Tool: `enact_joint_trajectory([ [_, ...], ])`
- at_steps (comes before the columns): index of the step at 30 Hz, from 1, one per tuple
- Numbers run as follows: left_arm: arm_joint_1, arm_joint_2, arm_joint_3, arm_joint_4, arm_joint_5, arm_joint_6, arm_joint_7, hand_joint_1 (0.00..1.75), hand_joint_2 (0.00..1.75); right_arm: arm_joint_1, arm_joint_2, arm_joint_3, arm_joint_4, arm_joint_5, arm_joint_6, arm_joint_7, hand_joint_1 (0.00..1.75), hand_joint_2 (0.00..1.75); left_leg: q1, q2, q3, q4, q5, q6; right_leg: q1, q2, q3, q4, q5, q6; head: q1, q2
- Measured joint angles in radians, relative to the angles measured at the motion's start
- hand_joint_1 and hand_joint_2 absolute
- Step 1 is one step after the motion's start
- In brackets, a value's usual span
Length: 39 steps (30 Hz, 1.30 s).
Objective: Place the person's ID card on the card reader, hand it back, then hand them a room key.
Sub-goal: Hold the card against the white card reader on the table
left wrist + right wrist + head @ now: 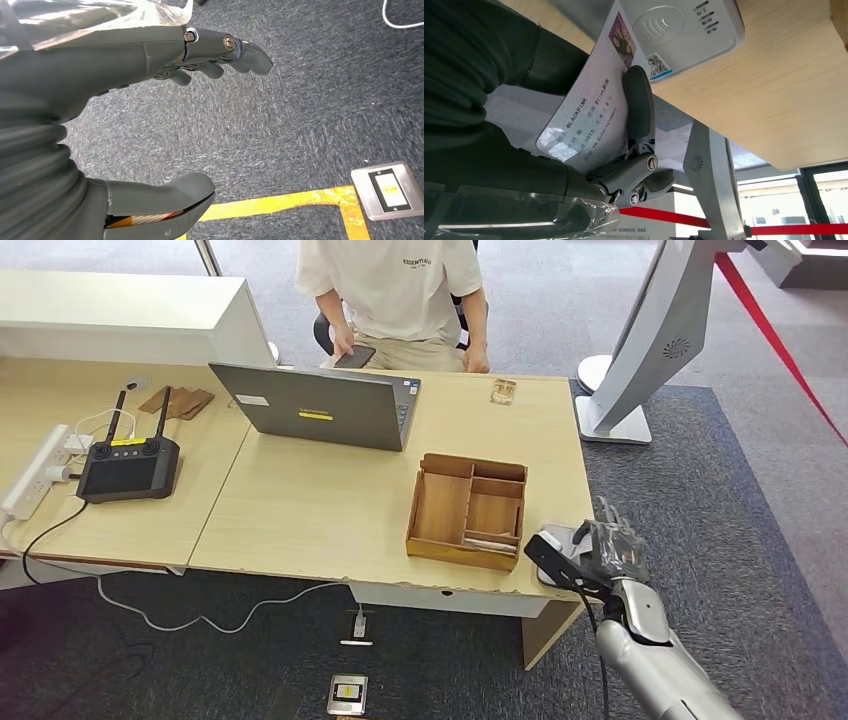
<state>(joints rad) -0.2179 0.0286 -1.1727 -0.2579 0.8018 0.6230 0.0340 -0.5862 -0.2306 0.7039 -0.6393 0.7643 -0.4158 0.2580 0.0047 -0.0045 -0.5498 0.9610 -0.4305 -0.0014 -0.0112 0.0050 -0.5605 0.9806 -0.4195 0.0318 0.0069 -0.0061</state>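
Note:
My right hand [603, 546] hovers at the desk's near right corner and holds the ID card [591, 112], a white card with printed text and a small photo, pinned under the thumb [639, 102]. One end of the card reaches over the edge of the white card reader [686, 25] lying on the wooden desk [749, 100]; the reader [562, 533] sits partly under that hand. My left hand [100, 65] hangs over the carpet with its fingers [235, 50] apart and nothing in it. The person [400, 290] sits across the desk holding a phone [355, 357].
A wooden divided tray [467, 510] stands left of the reader, with flat cards in its front slot. A laptop [320, 405], a black remote controller [128, 465], a power strip [40, 470] and a small object [503, 390] lie on the desk. A white kiosk stand [640, 350] stands right.

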Motion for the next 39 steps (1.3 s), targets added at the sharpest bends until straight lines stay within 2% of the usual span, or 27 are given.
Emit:
enact_joint_trajectory([
  [14,0.003,0.001,0.000,0.000,0.001,0.001,0.007,0.00,1.75,0.001,0.036,0.001,0.048,-0.007,-0.006,-0.024,1.75,1.75,0.000,0.000,0.002,0.000,0.000,0.000,0.000,0.000,0.002,0.000,0.000,0.000,0.000,0.000],
  [29,0.000,0.001,0.000,0.000,-0.002,0.001,0.002,0.00,1.75,-0.025,0.051,0.003,0.073,-0.005,-0.035,-0.040,1.75,1.75,0.000,0.000,0.003,0.000,0.000,0.000,0.000,0.000,0.003,0.000,0.000,0.000,0.000,0.000],
  [34,0.001,0.001,0.000,0.000,0.001,0.001,-0.001,0.00,1.75,-0.042,0.056,0.004,0.062,0.000,-0.048,-0.042,1.75,1.75,0.000,0.000,0.002,0.000,0.000,0.000,0.000,0.000,0.003,0.000,0.000,0.000,0.000,0.000],
  [39,0.001,0.001,0.000,0.000,0.002,0.001,-0.002,0.00,1.75,-0.077,0.052,0.006,-0.013,0.019,-0.061,-0.013,1.75,1.75,0.000,0.000,0.002,0.000,0.000,0.000,0.000,0.000,0.001,0.000,0.000,0.000,0.000,0.000],
])
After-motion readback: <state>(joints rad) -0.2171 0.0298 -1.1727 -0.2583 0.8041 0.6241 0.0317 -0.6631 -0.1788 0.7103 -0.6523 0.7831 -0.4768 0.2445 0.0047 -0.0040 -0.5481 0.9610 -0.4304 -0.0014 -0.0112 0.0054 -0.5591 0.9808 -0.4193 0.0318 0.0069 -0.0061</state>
